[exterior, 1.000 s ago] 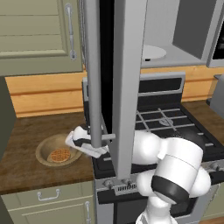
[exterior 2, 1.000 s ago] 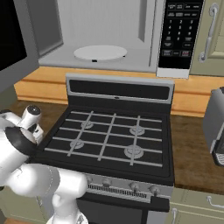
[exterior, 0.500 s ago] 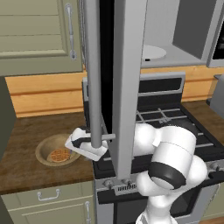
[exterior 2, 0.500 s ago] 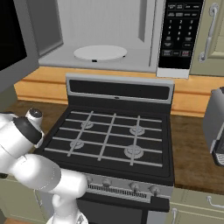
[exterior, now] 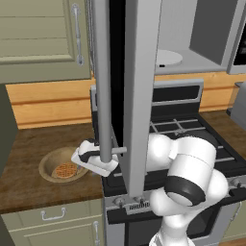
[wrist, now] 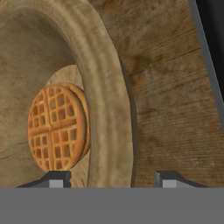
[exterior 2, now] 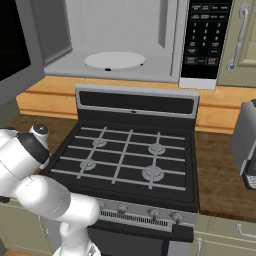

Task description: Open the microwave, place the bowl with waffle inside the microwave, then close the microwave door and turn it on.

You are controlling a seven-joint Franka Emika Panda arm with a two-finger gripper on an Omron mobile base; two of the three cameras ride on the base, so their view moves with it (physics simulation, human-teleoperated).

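Note:
The tan bowl (exterior: 54, 162) sits on the wooden counter left of the stove, with the round waffle (exterior: 65, 170) lying flat on its floor. My gripper (exterior: 80, 163) is down at the bowl's right rim. In the hand view, the gripper (wrist: 111, 179) straddles the thick rim of the bowl (wrist: 109, 100), one fingertip (wrist: 54, 178) inside by the waffle (wrist: 57, 127), the other outside; small gaps show on both sides, so it is open. The microwave door (exterior: 127, 96) stands swung open, edge-on. The microwave (exterior 2: 125, 45) cavity shows its white turntable (exterior 2: 114, 60).
The black gas stove (exterior 2: 125, 160) lies below the microwave, its edge close to the bowl (wrist: 210, 43). A bare wooden counter (wrist: 175, 109) surrounds the bowl. The open door hangs just above my hand. A grey toaster (exterior 2: 247, 145) stands at the right; olive cabinets (exterior: 38, 38) sit upper left.
My hand has sunk slightly and shifted left onto the bowl's right rim, and the arm's elbow has swung rightward. Bowl, waffle and door have not moved.

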